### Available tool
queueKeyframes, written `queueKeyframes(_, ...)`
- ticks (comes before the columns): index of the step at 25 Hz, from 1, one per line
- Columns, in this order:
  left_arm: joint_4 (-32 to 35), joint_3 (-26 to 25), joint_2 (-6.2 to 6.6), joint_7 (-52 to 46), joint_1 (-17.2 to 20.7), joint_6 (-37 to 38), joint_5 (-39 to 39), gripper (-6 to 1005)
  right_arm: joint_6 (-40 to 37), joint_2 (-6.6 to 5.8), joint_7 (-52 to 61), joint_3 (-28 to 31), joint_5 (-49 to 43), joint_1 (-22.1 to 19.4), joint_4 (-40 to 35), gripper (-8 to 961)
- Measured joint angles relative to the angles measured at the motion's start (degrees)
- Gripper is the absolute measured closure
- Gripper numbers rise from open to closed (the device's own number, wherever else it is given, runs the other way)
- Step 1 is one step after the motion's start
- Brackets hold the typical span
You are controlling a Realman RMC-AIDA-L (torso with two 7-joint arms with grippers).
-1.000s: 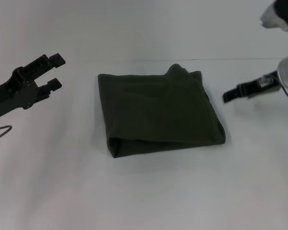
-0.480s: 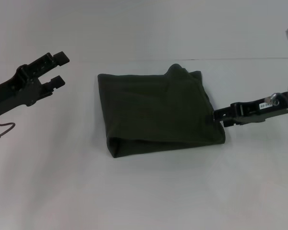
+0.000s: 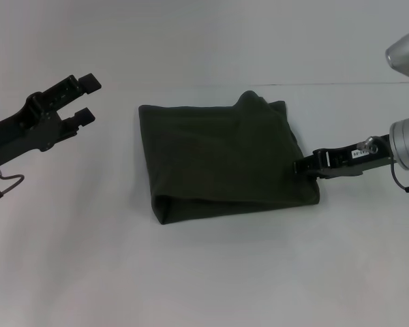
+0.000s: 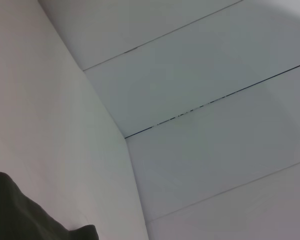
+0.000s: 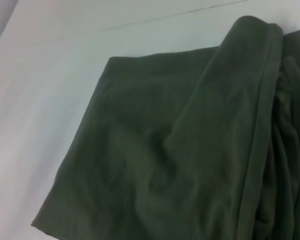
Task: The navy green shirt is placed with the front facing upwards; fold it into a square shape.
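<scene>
Navy green shirt point(image 3: 225, 160) folded roughly square at frame centre on white table point(image 3: 211, 272), right gripper point(image 3: 301, 165) touching its right edge, finger state unclear, left gripper point(image 3: 83, 99) parted at upper left, well apart.

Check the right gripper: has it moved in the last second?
Yes. The right gripper has swung in toward the shirt, now reaching its right edge; the shirt itself lies unchanged.

no readable text, labels or signs
</scene>
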Motion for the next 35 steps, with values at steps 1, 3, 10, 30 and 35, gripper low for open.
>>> queueKeyframes(1,0.0,0.0,0.00,0.0,0.0,0.0,0.0,79,0.0,0.00,0.1,-0.1,-0.1,0.0,0.0,412)
queueKeyframes(3,0.0,0.0,-0.01,0.0,0.0,0.0,0.0,79,-0.2,-0.07,0.2,-0.1,-0.1,0.0,0.0,471)
queueKeyframes(10,-0.5,0.0,-0.01,0.2,0.0,0.0,-0.2,79,-0.4,-0.51,0.3,-0.4,-0.1,-0.3,0.8,622)
queueKeyframes(30,-0.5,0.0,-0.01,0.3,0.0,0.6,-0.4,78,0.6,-0.91,-0.1,-0.8,0.1,-1.3,0.2,943)
queueKeyframes(35,-0.6,-0.3,-0.01,0.3,0.2,0.7,-0.4,78,-1.1,-1.60,1.8,-0.5,0.1,-3.4,-3.4,940)
